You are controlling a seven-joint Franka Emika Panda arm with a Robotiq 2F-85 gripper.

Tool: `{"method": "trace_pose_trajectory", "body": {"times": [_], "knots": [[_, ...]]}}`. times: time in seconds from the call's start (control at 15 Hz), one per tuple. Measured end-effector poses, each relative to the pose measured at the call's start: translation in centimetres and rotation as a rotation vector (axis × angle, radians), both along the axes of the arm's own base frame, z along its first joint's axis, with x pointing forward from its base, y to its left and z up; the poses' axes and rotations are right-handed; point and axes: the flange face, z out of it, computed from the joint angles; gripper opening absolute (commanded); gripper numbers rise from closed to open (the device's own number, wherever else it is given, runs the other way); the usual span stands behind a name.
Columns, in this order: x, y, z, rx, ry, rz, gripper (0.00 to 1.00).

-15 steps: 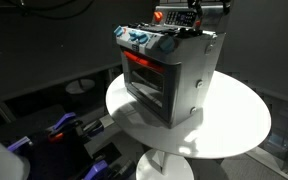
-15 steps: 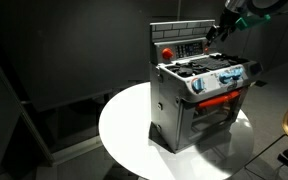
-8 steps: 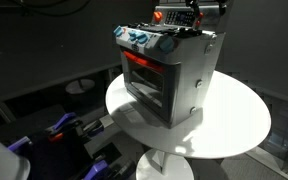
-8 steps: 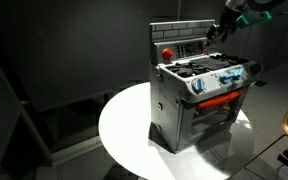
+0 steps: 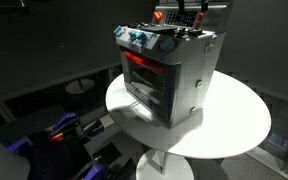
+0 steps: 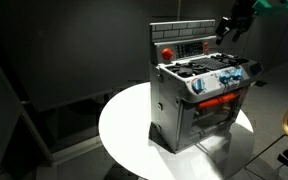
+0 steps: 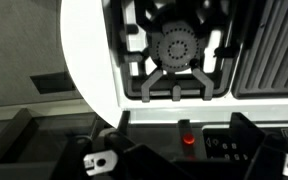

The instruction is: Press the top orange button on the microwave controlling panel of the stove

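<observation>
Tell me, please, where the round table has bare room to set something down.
The table is bare in a broad crescent between the stove and the rim; before the oven door it narrows. Crowded: above the stove, by the microwave controlling panel, where the gripper hangs.

- Both exterior views are looking down from mid distance at the stove (image 5: 169, 80) (image 6: 194, 105) on the round table (image 5: 239, 120), facing its front from opposite corners
- Wrist view is looking straight down, close, onto the stovetop (image 7: 176, 50), which all views are sharing
</observation>
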Motion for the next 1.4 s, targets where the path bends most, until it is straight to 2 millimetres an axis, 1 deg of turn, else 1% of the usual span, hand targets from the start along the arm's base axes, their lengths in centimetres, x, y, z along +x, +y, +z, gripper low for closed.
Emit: {"method": "trace_pose_trajectory", "body": {"times": [0.33, 0.6, 0.93, 1.07, 1.2, 1.4], "knots": [[-5.0, 0.4, 1.8, 0.039, 0.137, -0.026, 1.0], [-9.3, 1.3, 3.2, 0.103, 0.238, -0.028, 1.0], [-14.1, 2.0, 5.6, 0.136, 0.303, -0.014, 1.0], [-15.4, 2.2, 6.3, 0.137, 0.311, -0.012, 1.0], [-16.4, 2.3, 6.8, 0.136, 0.316, -0.01, 1.0], [-16.9, 2.3, 6.6, 0.137, 0.322, -0.01, 1.0]]}}
